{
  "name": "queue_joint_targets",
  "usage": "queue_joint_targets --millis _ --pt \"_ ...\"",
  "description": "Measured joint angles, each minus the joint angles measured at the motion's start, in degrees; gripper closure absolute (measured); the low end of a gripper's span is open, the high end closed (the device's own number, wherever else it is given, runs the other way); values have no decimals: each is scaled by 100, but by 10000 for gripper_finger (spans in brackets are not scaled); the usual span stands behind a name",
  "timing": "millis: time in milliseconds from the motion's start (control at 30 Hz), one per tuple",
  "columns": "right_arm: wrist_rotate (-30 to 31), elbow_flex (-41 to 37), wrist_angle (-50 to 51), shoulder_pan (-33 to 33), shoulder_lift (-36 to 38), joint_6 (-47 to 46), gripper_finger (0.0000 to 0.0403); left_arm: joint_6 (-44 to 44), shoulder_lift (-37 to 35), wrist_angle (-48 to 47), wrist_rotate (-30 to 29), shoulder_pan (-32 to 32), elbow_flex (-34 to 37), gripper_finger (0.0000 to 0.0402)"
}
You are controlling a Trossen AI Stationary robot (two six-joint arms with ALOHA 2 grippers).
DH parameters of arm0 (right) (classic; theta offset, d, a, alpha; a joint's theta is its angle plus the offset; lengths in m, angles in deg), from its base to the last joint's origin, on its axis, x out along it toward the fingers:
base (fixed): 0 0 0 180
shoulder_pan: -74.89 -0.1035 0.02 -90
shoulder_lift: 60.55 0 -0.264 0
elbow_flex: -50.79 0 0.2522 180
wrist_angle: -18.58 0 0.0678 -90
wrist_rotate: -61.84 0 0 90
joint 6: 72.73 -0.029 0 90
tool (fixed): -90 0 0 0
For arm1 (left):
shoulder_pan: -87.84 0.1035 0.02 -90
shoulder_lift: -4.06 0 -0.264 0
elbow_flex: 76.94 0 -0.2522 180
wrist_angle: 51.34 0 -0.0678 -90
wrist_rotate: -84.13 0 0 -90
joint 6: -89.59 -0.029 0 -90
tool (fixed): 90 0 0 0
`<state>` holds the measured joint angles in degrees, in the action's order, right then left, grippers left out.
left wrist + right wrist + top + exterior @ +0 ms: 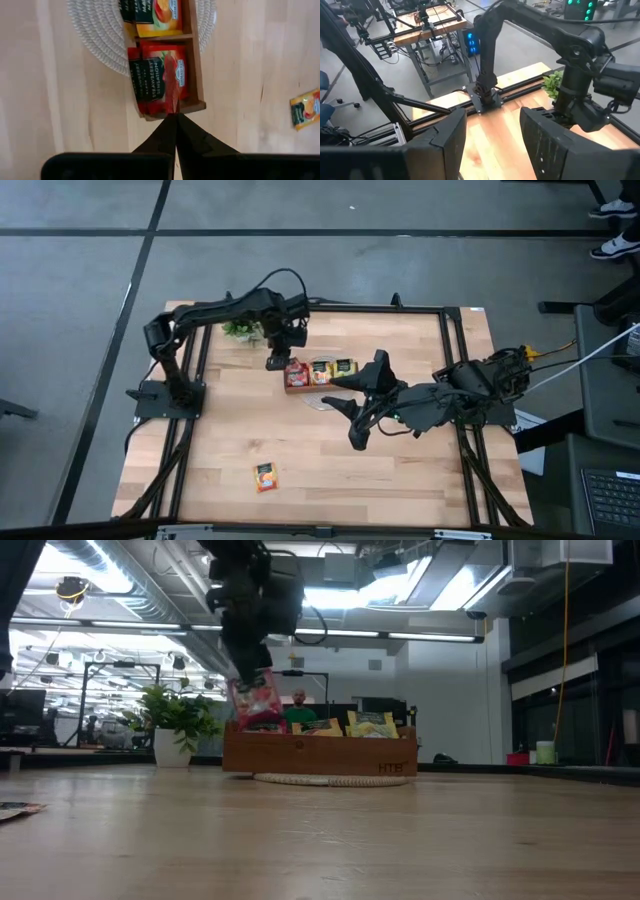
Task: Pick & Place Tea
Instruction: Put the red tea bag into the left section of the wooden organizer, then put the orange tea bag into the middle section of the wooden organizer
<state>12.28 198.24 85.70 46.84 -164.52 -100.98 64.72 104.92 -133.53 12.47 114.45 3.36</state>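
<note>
A long wooden tray on a round woven mat holds tea sachets: red, orange and yellow. My left gripper hangs over the tray's left end compartment, shut on a red sachet. Another orange sachet lies flat on the table near its front edge. My right gripper stands open in the air right of the tray, touching nothing. My left gripper pinches the red sachet by its top edge between its two fingertips. The fingers come steeply from above, pointing down. The sachet hangs below them, edge-on to the wrist camera, over the red sachets in the tray; whether its lower edge touches them I cannot tell.
A small potted plant stands behind the tray's left end, close to my left arm. Dark metal rails frame the table. Bare wood lies between the tray and the near edge.
</note>
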Motion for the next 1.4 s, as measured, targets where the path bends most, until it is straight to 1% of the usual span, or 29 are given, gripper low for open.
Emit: queue_joint_targets --millis 333,400,467,533,900,1033,1133,1300,1333,1400 --pt "-1 0 131 0 0 -20 217 -178 188 95 22 -145 -1 400" --pt "-1 0 131 0 0 -20 217 -201 188 147 -69 -175 -1 400" --pt "-1 0 134 1 0 -20 217 -204 190 180 -320 -208 -1 399" --pt "-1 0 138 0 0 -22 217 -244 190 176 -441 -232 -1 393" --pt "-1 0 138 0 0 -24 217 -235 190 293 -349 -339 -1 347" --pt "-1 0 138 0 0 -24 217 32 188 309 -342 -340 -1 336" --pt "-1 0 147 0 0 -23 217 388 145 239 -116 -337 5 331" --pt "-2 0 341 0 0 -24 217 690 -123 293 637 -484 25 330" --pt "-1 0 393 1 0 -40 217 745 -191 364 716 -545 25 329" --pt "-2 0 473 2 0 -145 217 896 -343 459 695 -677 25 329"
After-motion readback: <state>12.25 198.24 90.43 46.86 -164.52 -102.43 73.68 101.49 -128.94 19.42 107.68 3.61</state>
